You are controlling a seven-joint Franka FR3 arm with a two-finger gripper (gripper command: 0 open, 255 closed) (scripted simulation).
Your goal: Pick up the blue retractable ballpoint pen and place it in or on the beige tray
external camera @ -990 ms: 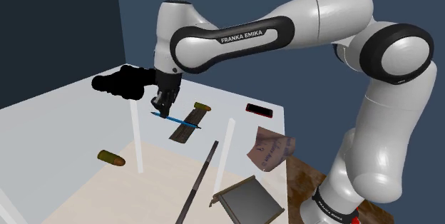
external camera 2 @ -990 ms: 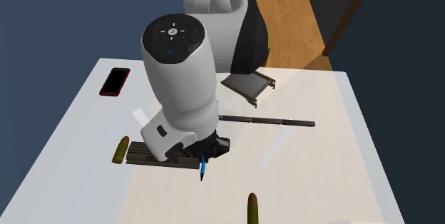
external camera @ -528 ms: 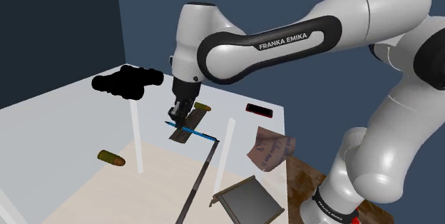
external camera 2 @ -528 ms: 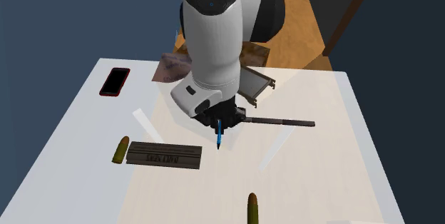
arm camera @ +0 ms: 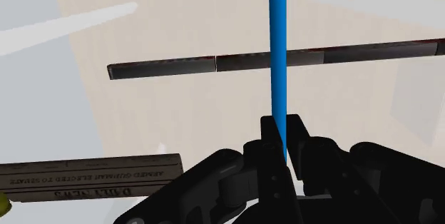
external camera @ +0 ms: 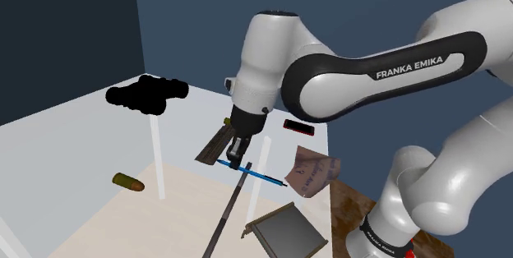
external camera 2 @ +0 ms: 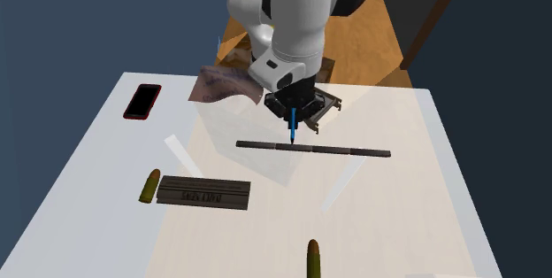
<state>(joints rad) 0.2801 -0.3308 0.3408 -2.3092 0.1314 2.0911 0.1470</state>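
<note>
The black two-finger tool (external camera: 242,159) is narrowed to a tight clasp on the slim blue pen (external camera: 255,173). It pinches the barrel partway along, so a long stretch of the pen juts out ahead of the fingers, as the wrist view shows. The pen (arm camera: 278,58) hangs clear of the white worktop (external camera: 66,149), roughly level. Judging by that, the lift is done and the carry is under way.

Directly beneath the tool (external camera 2: 293,115) lies a long dark segmented rod (external camera 2: 314,149), which the pen (external camera 2: 293,127) crosses from above without touching. The flat square tray with a beige rim and grey bed (external camera: 288,232) sits just beyond the tool on the stand's side. A short further reach should put the pen over it. A dark lettered slab (external camera 2: 203,191) lies well behind the tool, away from the tray (external camera 2: 332,101).

The arm is folded, with the lettered forearm running across high above the worktop. The wrist is bent down, so the tool (arm camera: 283,133) points at the surface.
</note>
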